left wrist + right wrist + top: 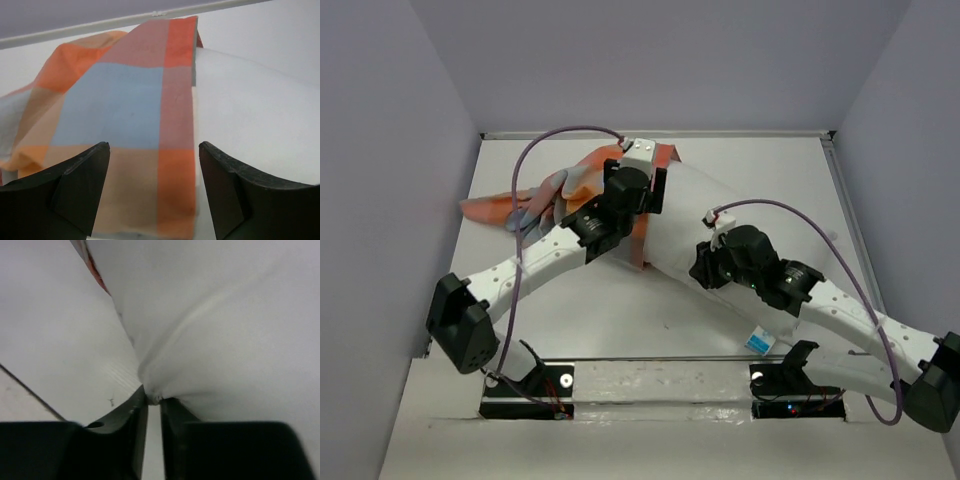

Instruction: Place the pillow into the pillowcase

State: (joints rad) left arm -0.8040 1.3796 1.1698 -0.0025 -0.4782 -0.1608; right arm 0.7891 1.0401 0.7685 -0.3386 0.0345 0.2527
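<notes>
The white pillow (685, 215) lies slantwise from the back middle of the table toward the right arm, its small blue tag (757, 342) at the near end. The checked pillowcase (500, 208) is bunched at the back left, and one edge of it lies over the pillow's far end. My left gripper (642, 200) hovers over that edge. In the left wrist view it (152, 150) stands open, with the pillowcase (115, 105) and the pillow (250, 110) below. My right gripper (703, 268) is at the pillow's near side. In the right wrist view it (153, 401) is shut on a pinched fold of the pillow (225, 315).
Grey walls enclose the white table (580, 320) on the left, back and right, with a raised rim (660, 133) along the back. Purple cables (560, 132) loop above both arms. A thin red strip of the pillowcase (97, 275) shows under the pillow.
</notes>
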